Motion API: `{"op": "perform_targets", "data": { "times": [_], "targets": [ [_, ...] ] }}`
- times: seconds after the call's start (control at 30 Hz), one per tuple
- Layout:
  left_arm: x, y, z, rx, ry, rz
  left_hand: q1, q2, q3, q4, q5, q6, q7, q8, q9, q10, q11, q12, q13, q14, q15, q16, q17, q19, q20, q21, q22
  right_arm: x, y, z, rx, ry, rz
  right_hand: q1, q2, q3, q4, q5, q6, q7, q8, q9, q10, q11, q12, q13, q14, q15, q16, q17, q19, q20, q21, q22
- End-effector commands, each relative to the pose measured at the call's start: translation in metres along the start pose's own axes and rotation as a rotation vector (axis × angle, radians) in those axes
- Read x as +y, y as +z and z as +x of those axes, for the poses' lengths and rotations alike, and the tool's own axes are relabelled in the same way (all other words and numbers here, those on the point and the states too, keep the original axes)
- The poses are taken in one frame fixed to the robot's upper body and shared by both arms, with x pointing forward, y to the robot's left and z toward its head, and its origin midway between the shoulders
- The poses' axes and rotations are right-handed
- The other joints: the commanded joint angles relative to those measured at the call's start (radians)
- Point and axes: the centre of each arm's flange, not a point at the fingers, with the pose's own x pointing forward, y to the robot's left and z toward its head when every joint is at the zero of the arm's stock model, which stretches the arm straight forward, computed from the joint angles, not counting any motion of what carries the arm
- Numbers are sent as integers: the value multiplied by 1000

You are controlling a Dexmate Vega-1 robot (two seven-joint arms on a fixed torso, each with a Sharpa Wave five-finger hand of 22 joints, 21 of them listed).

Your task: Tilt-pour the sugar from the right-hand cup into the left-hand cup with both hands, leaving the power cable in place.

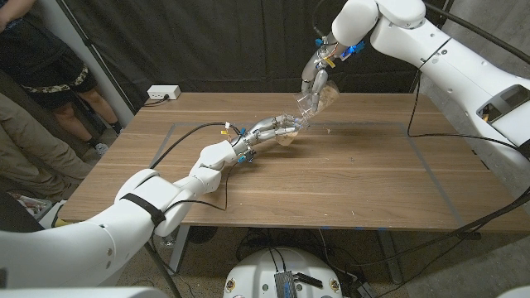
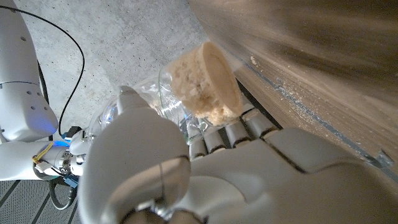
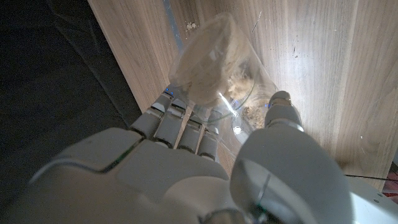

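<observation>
In the head view my right hand (image 1: 315, 76) holds a clear cup (image 1: 320, 99) above the table's far middle. The cup is tilted, its mouth pointing down toward the second clear cup (image 1: 289, 137). My left hand (image 1: 267, 131) grips that lower cup just above the table. Brown sugar shows in both cups. In the left wrist view the sugar (image 2: 208, 81) is packed in the cup beyond my left hand's fingers (image 2: 224, 134). Through the right wrist view I see the tilted cup (image 3: 208, 59) with sugar, past my right hand's fingers (image 3: 180, 127).
One black cable (image 1: 184, 135) runs over the table's left part to my left wrist. Another black cable (image 1: 451, 136) lies along the right side. A few grains (image 1: 331, 128) lie by the cups. A white power strip (image 1: 163, 93) sits at the far left corner. People (image 1: 50, 74) stand at left.
</observation>
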Motion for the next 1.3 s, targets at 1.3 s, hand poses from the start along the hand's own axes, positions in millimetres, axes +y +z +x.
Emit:
{"op": "perform_targets", "data": {
  "times": [1.3],
  "targets": [
    [-11, 0, 7, -17, 17, -23, 2, 5, 4, 15, -7, 7, -1, 10, -2, 10, 0, 10, -1, 9, -151, -3, 7, 10, -22, 12, 2, 0, 10, -8, 38, 62, -74, 19, 18, 23, 5, 6, 72, -31, 11, 2, 62, -31, 4, 1, 30, -161, 9, 18, -1, -10, 1, 3]
  ]
}}
